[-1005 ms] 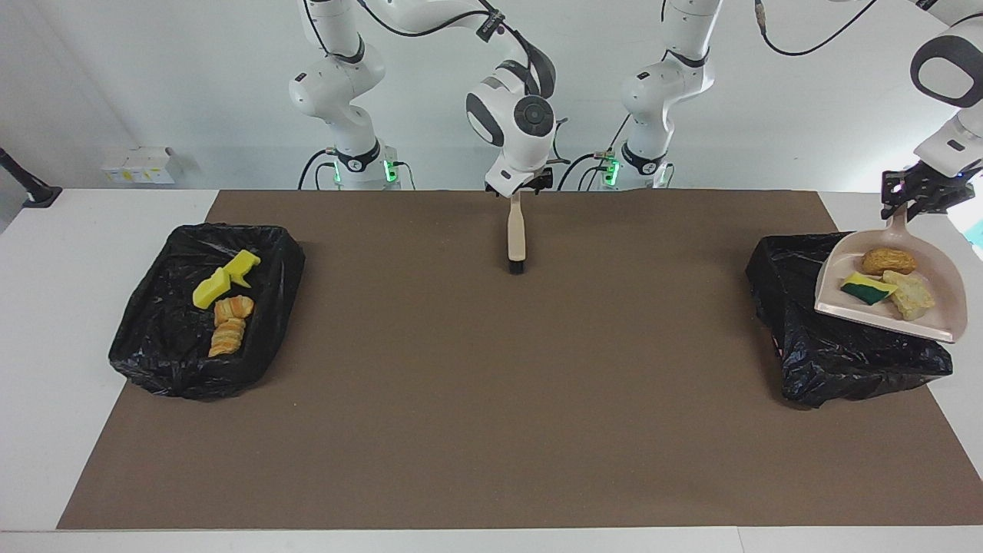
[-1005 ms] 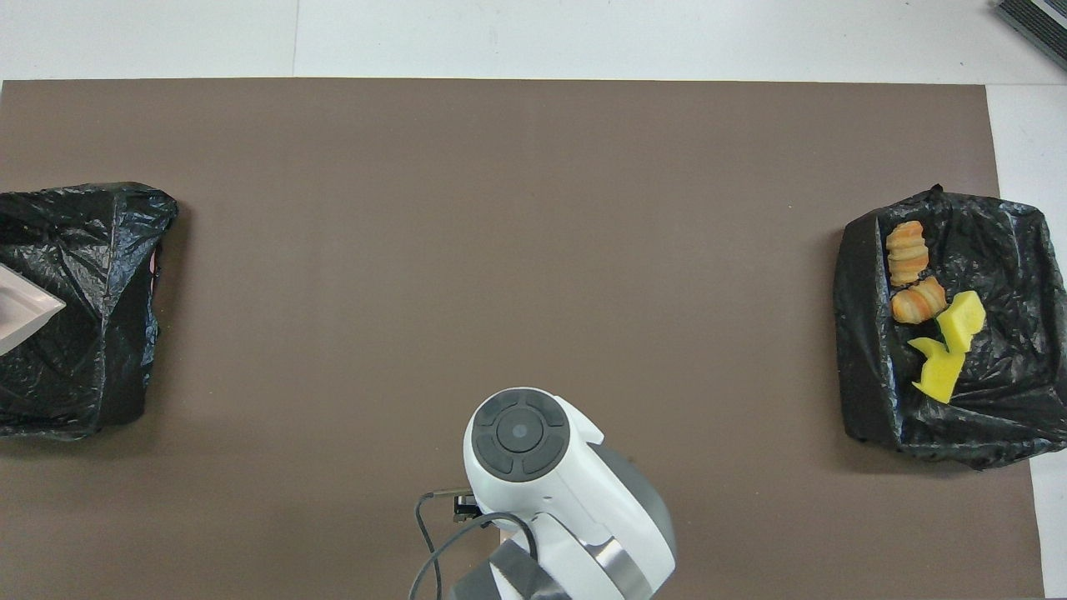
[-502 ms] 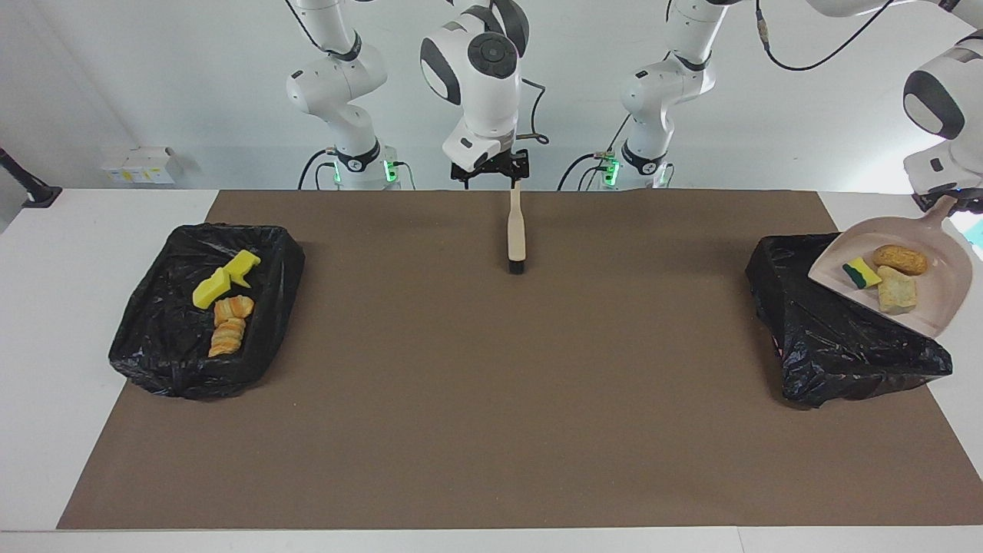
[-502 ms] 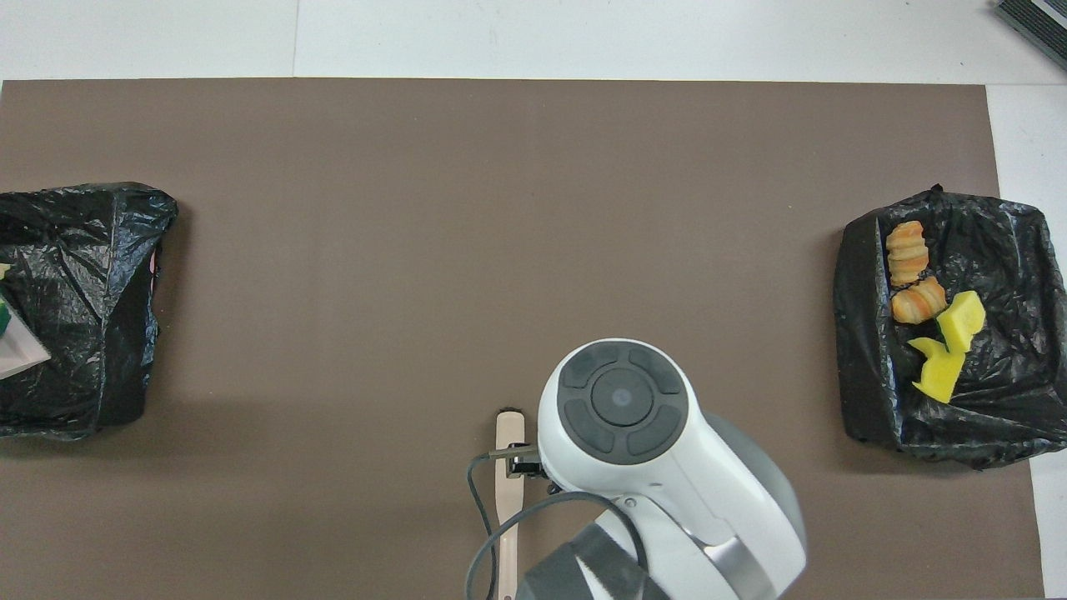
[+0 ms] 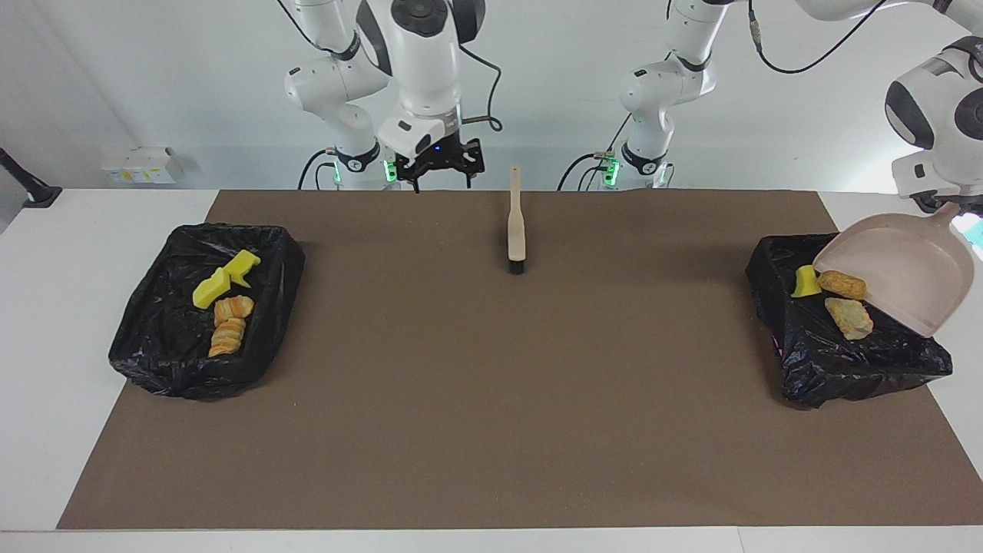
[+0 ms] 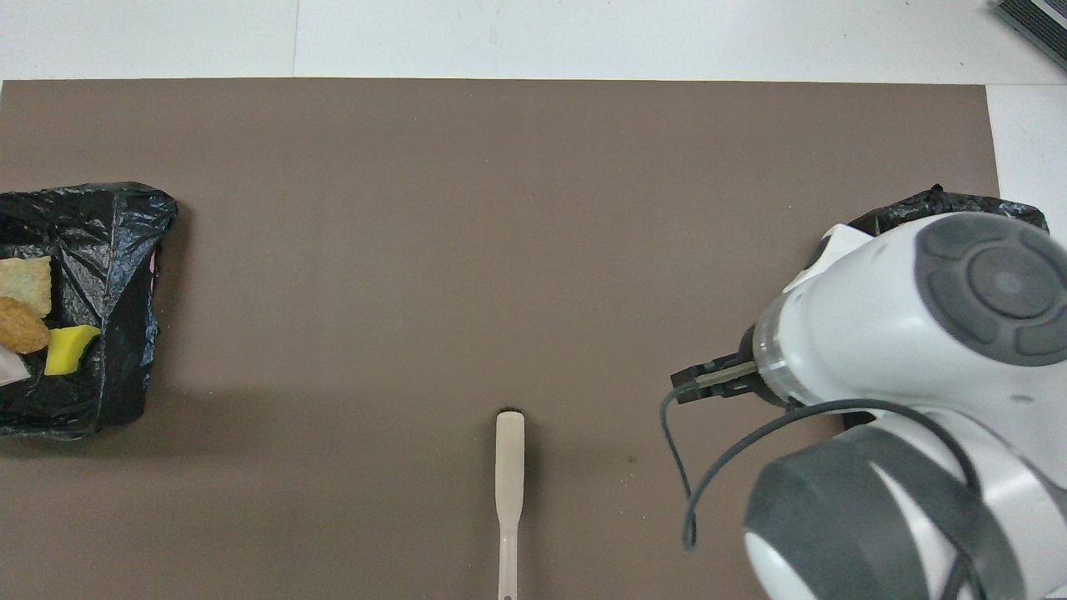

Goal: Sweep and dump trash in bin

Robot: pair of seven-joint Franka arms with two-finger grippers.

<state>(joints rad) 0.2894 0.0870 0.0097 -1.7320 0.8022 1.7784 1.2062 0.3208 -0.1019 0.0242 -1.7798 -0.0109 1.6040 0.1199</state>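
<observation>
Table [image 5: 491, 461] under a brown mat, a black-bagged bin at each end.

Bin at the left arm's end [image 5: 837, 361]: beige dustpan [image 5: 902, 269] tipped steeply over it, lip down. Three trash scraps [image 5: 843, 286] lie on the liner just below the lip: a yellow wedge, an orange-brown chunk, a pale tan bit. Left pincer [image 5: 948, 206] is clamped on the dustpan handle.

Bin at the right arm's end [image 5: 207, 307]: four scraps inside, two yellow wedges and two bread-like chunks.

Hand brush [image 5: 516, 230] lies on the mat between the bins, apart from either pincer. Right pincer [image 5: 438, 165] hangs empty, fingers spread, high over the mat between the brush and the right arm's bin.

Handling, as a judgement: scraps look like light, soft foam, prone to roll or bounce; better pushed than pinched.

Views: facing view shows the dustpan's tilt and the four scraps; in the overhead view the right arm covers that bin and only a sliver of the dustpan shows, though the three scraps are plainly inside the liner.
</observation>
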